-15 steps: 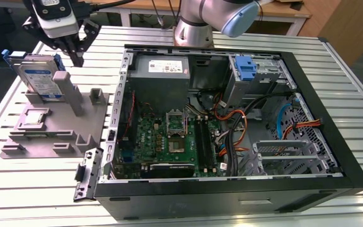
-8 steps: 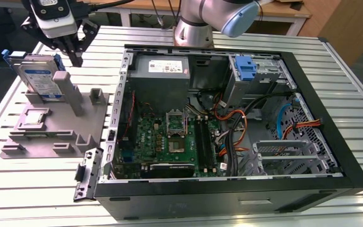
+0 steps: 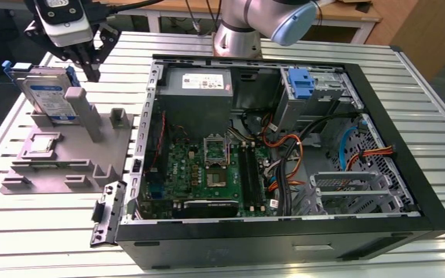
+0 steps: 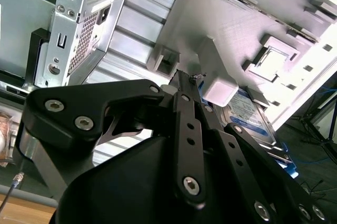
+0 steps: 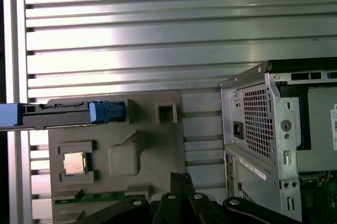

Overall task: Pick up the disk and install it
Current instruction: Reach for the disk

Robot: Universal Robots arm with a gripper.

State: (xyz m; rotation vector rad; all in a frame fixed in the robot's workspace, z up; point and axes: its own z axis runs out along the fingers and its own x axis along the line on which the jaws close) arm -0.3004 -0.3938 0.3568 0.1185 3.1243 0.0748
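The pincer [image 3: 92, 74] is hanging with its fingers pressed together just beside the disk [image 3: 46, 95]. The disk is standing upright in a grey holder [image 3: 68, 161] on the slatted metal worktop [image 3: 431, 121]. An open computer case [image 3: 284, 238] is lying next to the holder, on the exterior view's right.

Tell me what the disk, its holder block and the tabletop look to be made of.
Disk: silver metal casing, dull sheen, with a paper-like label; its blue carrier frame looks like plastic. Holder block: matte grey plastic, possibly printed. Tabletop: ribbed, brushed metal slats, likely aluminium.
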